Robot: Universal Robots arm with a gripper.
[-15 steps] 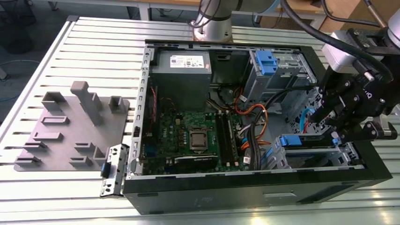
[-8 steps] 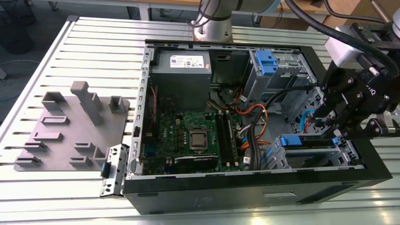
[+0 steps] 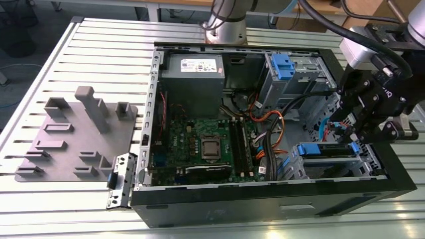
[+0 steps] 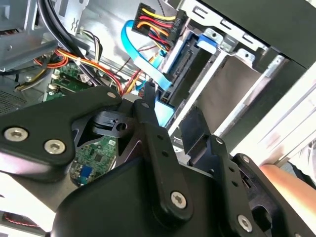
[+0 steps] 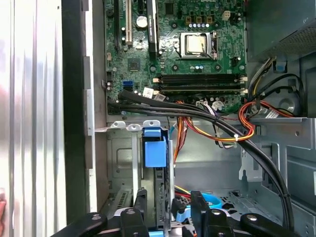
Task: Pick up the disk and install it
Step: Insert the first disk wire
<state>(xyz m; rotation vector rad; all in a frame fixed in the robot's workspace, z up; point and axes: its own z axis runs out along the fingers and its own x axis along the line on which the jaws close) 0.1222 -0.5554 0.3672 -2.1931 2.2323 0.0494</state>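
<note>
Disk [image 5: 162,185] sits edge-on in the drive bay [image 5: 121,163], between your end effector's [image 5: 170,197] 2 parted fingers [image 5: 140,207] and unclamped; judge it stiff, fairly heavy and shock-sensitive, so you'd grip across its rigid body, clear of the cables [image 5: 207,121].

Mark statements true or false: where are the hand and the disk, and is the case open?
1. The black robot hand hangs over the metal drive cage at the exterior view's right end of the black computer case. True.
2. The grey fixture plate with upright pegs lies on the slatted metal table, on the exterior view's left of the case. True.
3. The flat silver disk with blue side rails lies on that table. False: it sits in the drive cage, under the hand.
4. The case's side is covered. False: it is open, showing the green motherboard.
</note>
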